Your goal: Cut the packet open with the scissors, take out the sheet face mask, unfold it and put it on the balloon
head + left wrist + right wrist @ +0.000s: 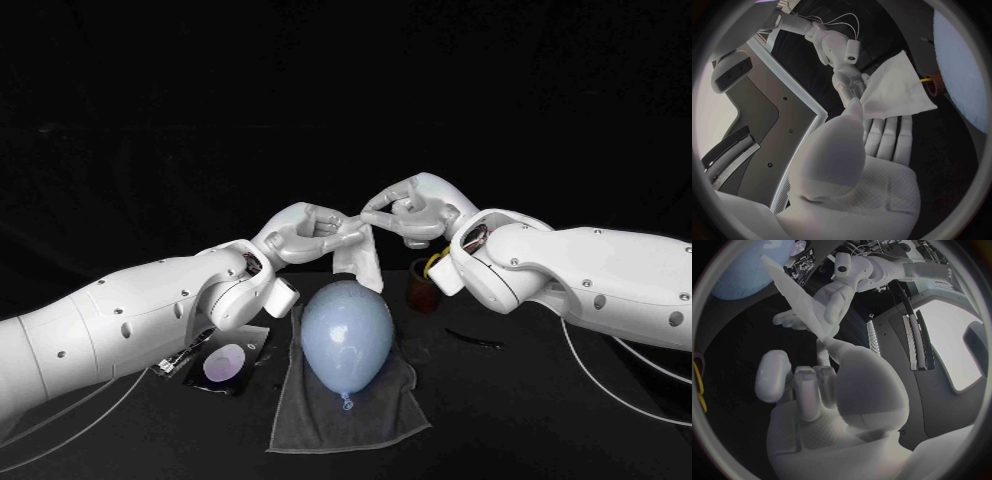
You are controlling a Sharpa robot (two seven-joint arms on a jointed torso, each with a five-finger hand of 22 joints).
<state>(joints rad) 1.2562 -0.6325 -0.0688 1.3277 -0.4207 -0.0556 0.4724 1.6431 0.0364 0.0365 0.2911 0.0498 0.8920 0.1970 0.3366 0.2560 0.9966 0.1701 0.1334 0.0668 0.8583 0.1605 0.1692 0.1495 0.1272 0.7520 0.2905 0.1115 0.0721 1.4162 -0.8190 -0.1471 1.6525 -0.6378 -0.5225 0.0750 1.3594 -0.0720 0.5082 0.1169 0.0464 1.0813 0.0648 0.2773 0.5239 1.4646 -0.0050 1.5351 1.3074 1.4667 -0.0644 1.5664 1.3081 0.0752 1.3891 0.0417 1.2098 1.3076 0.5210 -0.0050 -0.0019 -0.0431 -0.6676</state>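
Note:
The white sheet face mask [358, 262] hangs partly folded between my two hands, just above the far end of the pale blue balloon [346, 343]. My left hand [307, 235] is still part open around one edge of the mask [895, 91]. My right hand [411, 212] pinches the other edge of the mask [795, 295]. The hands almost touch each other. The balloon [967, 65] lies on a grey towel [353, 415], knot towards me. The opened packet [224, 365] lies to the towel's left. Yellow scissors handles [927, 80] stick out of a brown cup [423, 287].
A thin dark strip [476, 338] lies on the table to the right of the towel. Cables run along both arms near the table's front corners. The brown cup stands close under my right wrist.

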